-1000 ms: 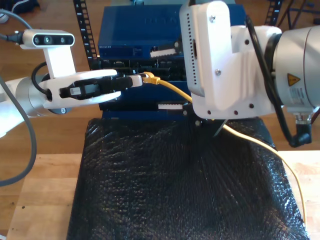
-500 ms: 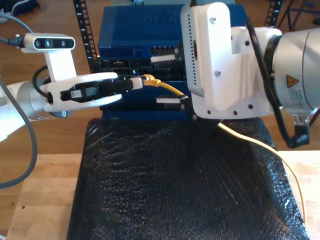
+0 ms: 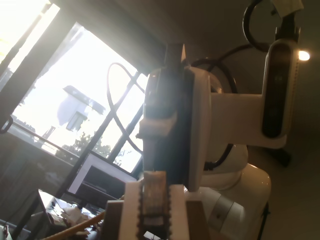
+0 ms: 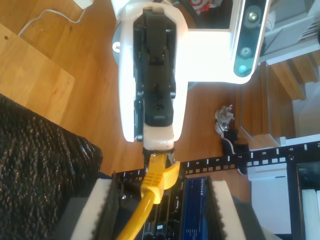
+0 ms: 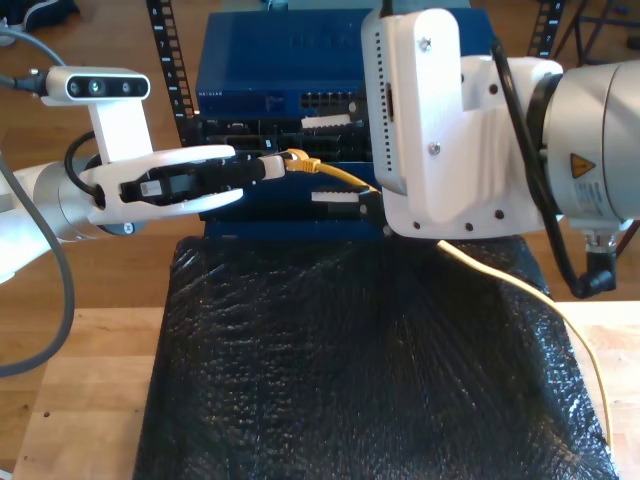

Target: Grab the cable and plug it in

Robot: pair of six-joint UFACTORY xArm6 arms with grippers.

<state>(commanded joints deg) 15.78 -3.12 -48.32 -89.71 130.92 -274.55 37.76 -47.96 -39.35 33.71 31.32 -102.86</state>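
- At the exterior view's left, my first gripper (image 5: 272, 166) reaches sideways towards the middle, its jaws pinched on the plug end of the cable (image 5: 330, 172).
- A grey camera (image 5: 95, 85) rides above that arm. Open wooden floor lies behind it.
- The plug is in the air high above the dark row of sockets on the blue box (image 5: 270, 60). It touches no socket.
- From the plug the yellow cable slopes down towards the exterior view's right, passing between the fingers of my second gripper (image 5: 322, 160).
- Those toothed white fingers (image 4: 95, 210) are about half open and closing, one on each side of the cable and clear of it.
- The second arm's bulky white body crowds the exterior view's upper right.
- Below it the cable reappears, crosses the far right corner of the black bubbled sheet (image 5: 350, 380) and drops past its right edge.
- Bare wooden table (image 5: 80, 380) borders the sheet on both sides.
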